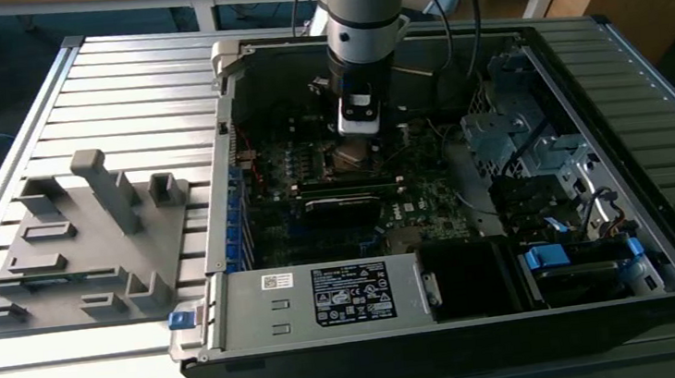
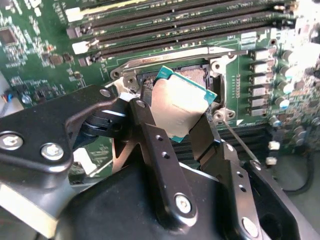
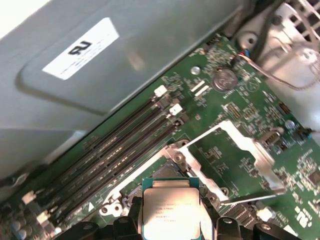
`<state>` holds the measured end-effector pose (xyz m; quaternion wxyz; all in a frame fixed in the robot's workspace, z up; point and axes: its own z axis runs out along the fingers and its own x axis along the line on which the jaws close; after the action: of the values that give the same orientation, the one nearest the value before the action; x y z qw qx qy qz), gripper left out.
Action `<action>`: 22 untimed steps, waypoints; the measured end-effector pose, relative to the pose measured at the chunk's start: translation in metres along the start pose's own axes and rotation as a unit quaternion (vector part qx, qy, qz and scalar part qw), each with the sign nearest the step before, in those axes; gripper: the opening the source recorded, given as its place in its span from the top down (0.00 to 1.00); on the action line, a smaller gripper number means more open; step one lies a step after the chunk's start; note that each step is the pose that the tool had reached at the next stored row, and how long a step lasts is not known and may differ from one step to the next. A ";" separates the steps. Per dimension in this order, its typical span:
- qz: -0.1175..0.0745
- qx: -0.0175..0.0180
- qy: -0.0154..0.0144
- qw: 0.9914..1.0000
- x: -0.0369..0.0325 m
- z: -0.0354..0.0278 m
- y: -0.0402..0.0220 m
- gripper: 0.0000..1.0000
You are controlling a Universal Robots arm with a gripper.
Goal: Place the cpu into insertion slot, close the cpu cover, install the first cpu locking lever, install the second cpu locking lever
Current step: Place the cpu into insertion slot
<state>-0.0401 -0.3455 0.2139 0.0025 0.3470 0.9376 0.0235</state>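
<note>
Black two-finger gripper (image 2: 175, 114) is clamped on the small flat square silver-topped cpu (image 2: 182, 100), which sits tilted. Just under the chip is the square silver-rimmed insertion slot (image 3: 161, 176) in the green circuit board (image 3: 222, 106); contact can't be told. The thin silvery square-frame cpu cover (image 3: 262, 160) stands swung open beside the slot. In the exterior view the arm reaches into an open black computer case (image 1: 453, 359). The labelled grey power supply box (image 1: 262, 298) is at 6 o'clock from the gripper. The grey moulded fixture plate (image 1: 84, 260) is at 9 o'clock of the case.

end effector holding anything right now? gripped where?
Yes. The end effector is shut on the cpu, its fingers pinching two opposite edges, over the insertion slot.
</note>
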 end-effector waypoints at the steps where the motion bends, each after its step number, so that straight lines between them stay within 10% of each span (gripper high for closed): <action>1: 0.009 0.000 0.000 1.000 0.0000 0.0001 0.0000 0.46; 7: 0.061 -0.001 -0.003 0.998 0.0000 0.0004 0.0000 0.46; 22: 0.064 -0.001 -0.003 0.998 0.0000 0.0005 0.0000 0.46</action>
<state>-0.0400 -0.3455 0.2135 0.0040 0.4061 0.9135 0.0233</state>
